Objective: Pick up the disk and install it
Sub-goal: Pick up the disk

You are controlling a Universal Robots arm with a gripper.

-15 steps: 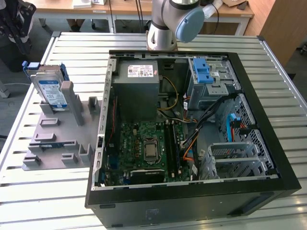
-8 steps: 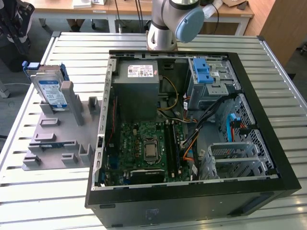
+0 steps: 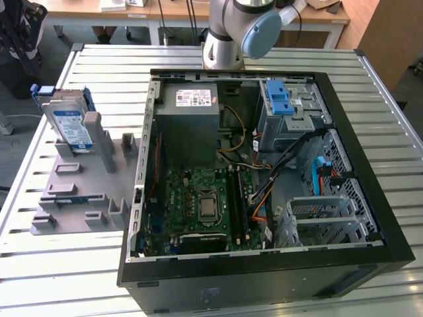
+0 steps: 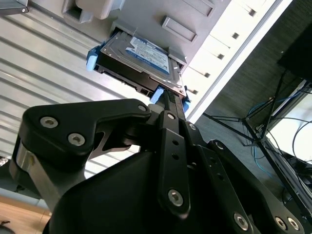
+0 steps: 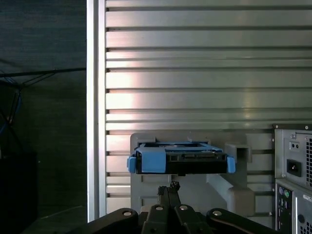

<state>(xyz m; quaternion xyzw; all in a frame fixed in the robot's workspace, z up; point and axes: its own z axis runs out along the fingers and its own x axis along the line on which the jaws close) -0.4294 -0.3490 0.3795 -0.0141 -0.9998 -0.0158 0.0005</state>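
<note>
I found the disk (image 3: 71, 125) not yet lifted. It stood on edge in a slot of the grey fixture (image 3: 79, 191), on the slatted table (image 3: 39, 277), to the exterior view's left of the open computer case (image 3: 264, 267). In the first wrist view the gripper (image 5: 168, 187) pointed at the disk's near edge, close to it and apparently apart from it. Its fingers were drawn narrow together with nothing between them. My concern was that, in that narrow state, the tips could only butt the blue carrier frame (image 5: 153, 160), tipping the disk in its slot or knocking it toward the nearby table edge. I judged that a grip on the frame alone might flex and slip. The cables (image 3: 291, 158) inside the case could snag an insertion.
</note>
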